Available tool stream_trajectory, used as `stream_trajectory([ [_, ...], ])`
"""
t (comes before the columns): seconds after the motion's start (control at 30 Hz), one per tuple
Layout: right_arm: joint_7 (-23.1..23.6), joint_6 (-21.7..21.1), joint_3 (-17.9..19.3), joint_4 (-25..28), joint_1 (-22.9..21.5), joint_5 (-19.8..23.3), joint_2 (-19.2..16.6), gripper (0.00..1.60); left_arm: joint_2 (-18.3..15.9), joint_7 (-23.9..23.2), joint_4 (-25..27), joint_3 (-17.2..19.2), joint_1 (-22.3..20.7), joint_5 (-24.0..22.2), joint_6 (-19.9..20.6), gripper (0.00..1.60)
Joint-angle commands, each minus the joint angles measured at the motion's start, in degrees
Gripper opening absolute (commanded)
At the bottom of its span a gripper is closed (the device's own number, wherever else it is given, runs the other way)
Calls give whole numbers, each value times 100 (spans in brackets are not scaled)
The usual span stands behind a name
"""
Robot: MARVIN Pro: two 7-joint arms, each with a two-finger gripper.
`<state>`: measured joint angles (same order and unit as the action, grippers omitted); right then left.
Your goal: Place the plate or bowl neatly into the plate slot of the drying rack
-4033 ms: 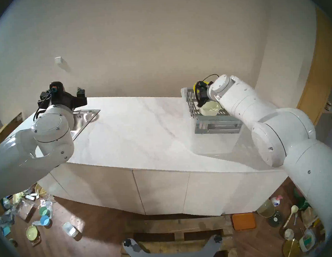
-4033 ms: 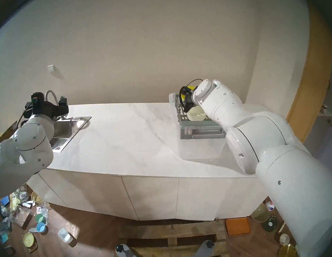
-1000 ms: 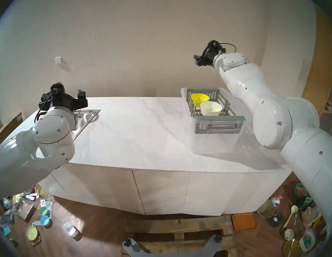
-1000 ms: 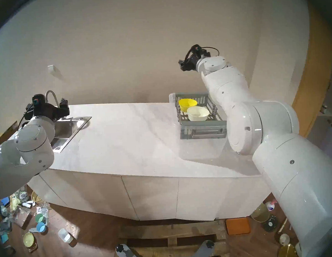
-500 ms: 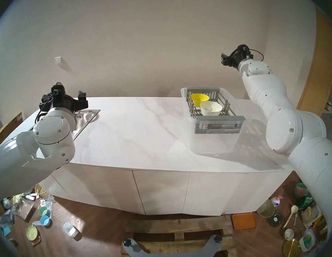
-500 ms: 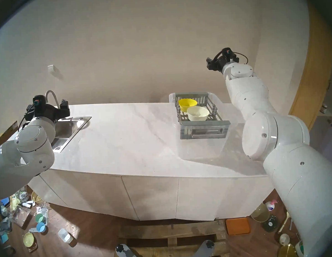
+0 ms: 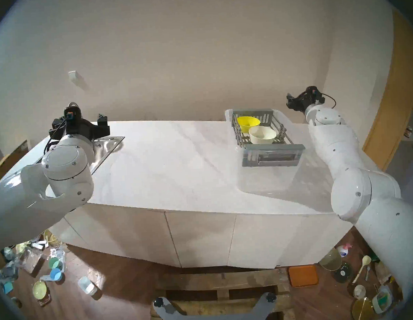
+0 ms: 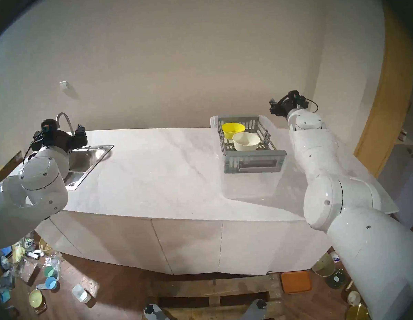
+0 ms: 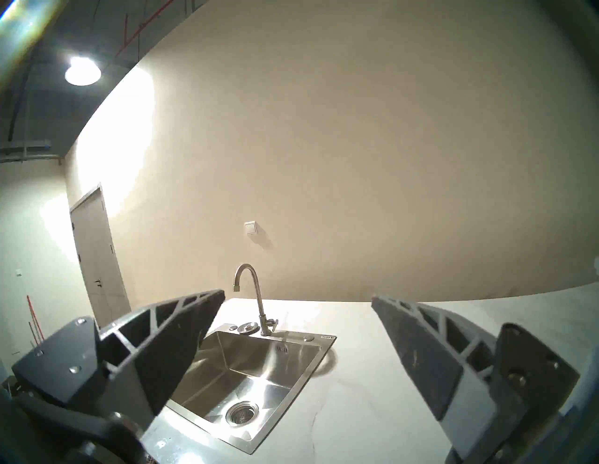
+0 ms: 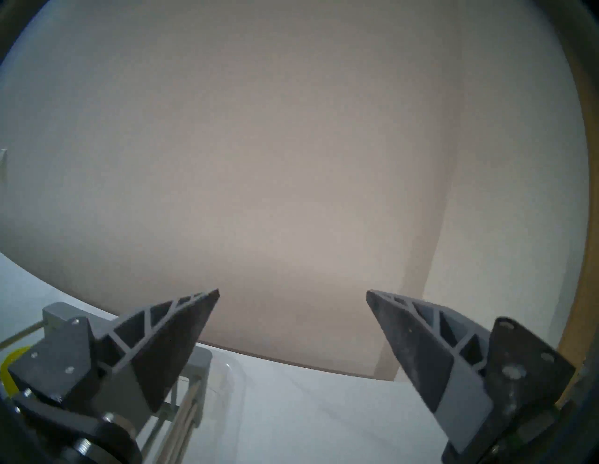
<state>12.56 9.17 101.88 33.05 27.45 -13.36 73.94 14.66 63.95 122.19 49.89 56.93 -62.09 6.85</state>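
Yellow bowl (image 7: pixel 248 123) and cream bowl (image 7: pixel 262 135) sit in the drying rack (image 7: pixel 272 154) on the counter (image 7: pixel 172 172). Right gripper (image 10: pixel 292 293) and left gripper (image 9: pixel 297 296): jaws wide open, holding nothing.

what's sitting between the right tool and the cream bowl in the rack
Nothing visible. The right tool is open, off the drying rack's right side; the cream bowl sits open-topped just in front of the yellow bowl.
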Motion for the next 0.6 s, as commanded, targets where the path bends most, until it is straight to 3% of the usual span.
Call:
stream_trajectory([
  [0.0,-189,287,207,618,-12,77,-282,160,-28,4,38,118,-130,41,-24,160],
  [0.57,-457,738,939,2321,1580,302,-276,160,-32,4,47,136,-160,45,-27,160],
])
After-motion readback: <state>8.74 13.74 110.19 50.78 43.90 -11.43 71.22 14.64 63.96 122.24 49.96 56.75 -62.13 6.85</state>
